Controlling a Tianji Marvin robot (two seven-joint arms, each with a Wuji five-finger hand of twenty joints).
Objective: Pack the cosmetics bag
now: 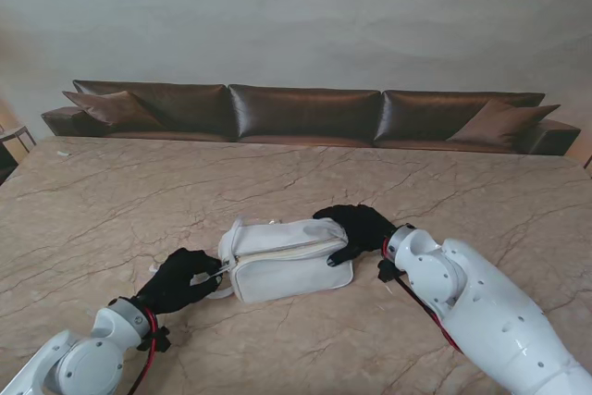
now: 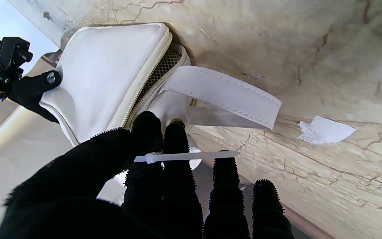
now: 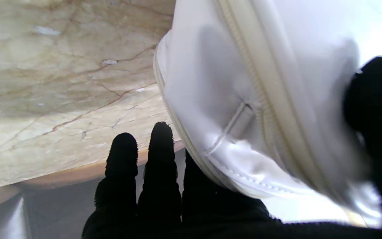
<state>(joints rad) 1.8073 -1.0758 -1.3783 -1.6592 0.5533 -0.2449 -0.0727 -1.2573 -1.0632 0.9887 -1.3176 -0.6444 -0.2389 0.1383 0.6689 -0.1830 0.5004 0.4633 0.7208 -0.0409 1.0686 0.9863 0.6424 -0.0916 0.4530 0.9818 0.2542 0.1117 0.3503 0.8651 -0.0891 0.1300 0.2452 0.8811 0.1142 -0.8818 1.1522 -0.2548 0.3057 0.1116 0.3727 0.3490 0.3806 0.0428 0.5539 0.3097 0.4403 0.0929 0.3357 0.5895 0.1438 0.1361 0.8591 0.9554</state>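
Two black-gloved hands sit at either end of a white cosmetics bag (image 1: 287, 259) lying near the middle of the marble table (image 1: 120, 191), a little toward the robot. Packing looks nearly finished: no loose cosmetics show on the table, and the zip (image 2: 138, 89) appears closed along most of its length, with only a short mesh-lined gap visible at the left end. Closing that gap seems to be what remains. At the bag's nine o'clock end, the left hand (image 1: 180, 279) has thumb and forefinger pinched together on a thin white zip pull (image 2: 186, 156), other fingers loose. At three o'clock, the right hand (image 1: 359, 228) is open around the bag's end, steadying it.
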